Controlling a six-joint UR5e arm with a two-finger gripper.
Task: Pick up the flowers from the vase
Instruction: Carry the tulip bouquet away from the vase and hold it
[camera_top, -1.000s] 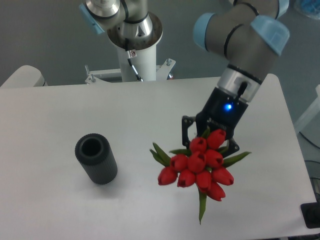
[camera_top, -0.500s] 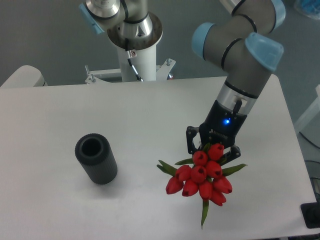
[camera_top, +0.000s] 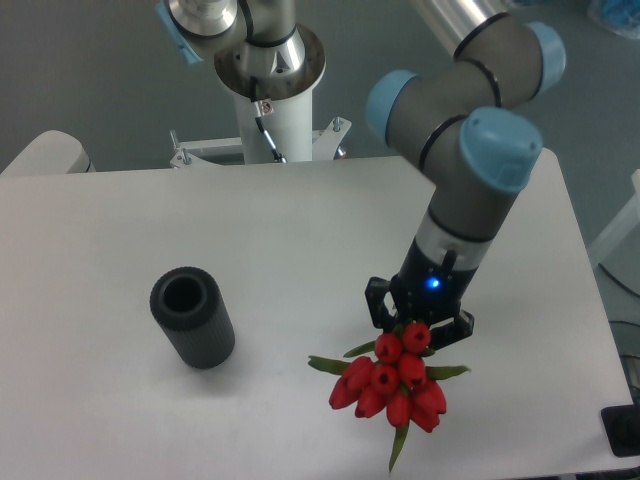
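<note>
Closest to me, near the front edge of the white tabletop (camera_top: 120, 420), hangs the tight bunch of red tulip buds with green stems and pointed leaves (camera_top: 395, 385). Over the last second it has slid forward and slightly left while the arm swung down over it, and the buds now sit more tightly bunched and lower in view. I'd say the flowers are out of their holder and are being carried off or lowered, so the pick itself looks done.

The bunch's long axis runs nearly straight toward the camera: the buds face up and toward me, 1 green leaf tip pokes down toward the front edge, and another leaf sticks out to the left. The stems run back under the buds, out of sight.

Just behind the buds, the black 2-finger claw (camera_top: 418, 318) is closed around the bunch at its stem end, a blue light glowing on the wrist above.

Well apart to the left stands the short dark grey ribbed cylinder vase (camera_top: 191, 318), upright, its round mouth empty.
</note>
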